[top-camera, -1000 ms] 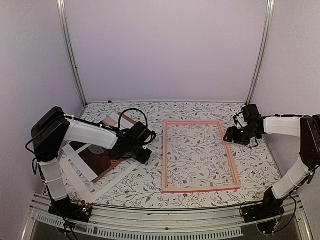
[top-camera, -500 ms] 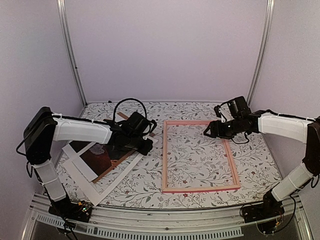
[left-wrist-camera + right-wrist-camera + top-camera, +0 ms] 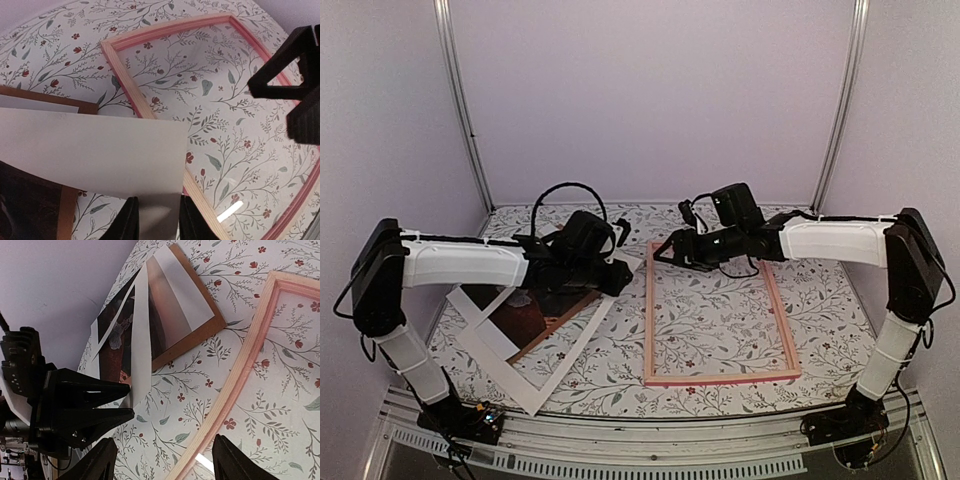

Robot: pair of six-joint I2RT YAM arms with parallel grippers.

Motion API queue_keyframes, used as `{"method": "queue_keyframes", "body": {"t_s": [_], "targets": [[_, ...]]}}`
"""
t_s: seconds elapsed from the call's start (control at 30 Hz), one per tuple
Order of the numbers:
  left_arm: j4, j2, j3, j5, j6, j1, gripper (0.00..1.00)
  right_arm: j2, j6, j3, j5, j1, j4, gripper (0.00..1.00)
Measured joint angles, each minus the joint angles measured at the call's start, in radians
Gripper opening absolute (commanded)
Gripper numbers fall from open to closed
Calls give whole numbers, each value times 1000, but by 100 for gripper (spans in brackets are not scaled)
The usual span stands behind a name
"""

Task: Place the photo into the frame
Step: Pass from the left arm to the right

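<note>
The left fingers (image 3: 131, 222) are pinched narrow on the edge of the white mat board (image 3: 95, 150), holding its right end up off the desk (image 3: 830, 330), so the sheet slants down toward the near left. Under and behind that raised mat lies the photo (image 3: 520, 318), a dark maroon print on the left part of the desk. It rests on the brown backing board (image 3: 200, 335), with the mat's cutout partly over it. The photo is well apart from the frame (image 3: 720, 310) and wholly outside it.

The frame lies flat right of centre, and the flowered desk pattern shows through its opening. Its left rail runs just beside the lifted mat corner.

The right fingers (image 3: 100, 465) are spread wide and hold nothing. That arm reaches leftward over the frame's far left corner, facing the left fingers. The right fingers do not touch the rail.
</note>
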Motion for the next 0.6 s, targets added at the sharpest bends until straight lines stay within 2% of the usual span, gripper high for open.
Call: {"method": "queue_keyframes", "body": {"t_s": [0.23, 0.33, 0.6], "targets": [[52, -17, -24, -5, -36, -39, 26, 101, 85, 43, -70, 32, 73, 66], [65, -18, -24, -7, -43, -48, 26, 122, 106, 54, -84, 39, 92, 61], [82, -18, -24, -23, -47, -65, 26, 150, 140, 70, -106, 43, 124, 36]]}}
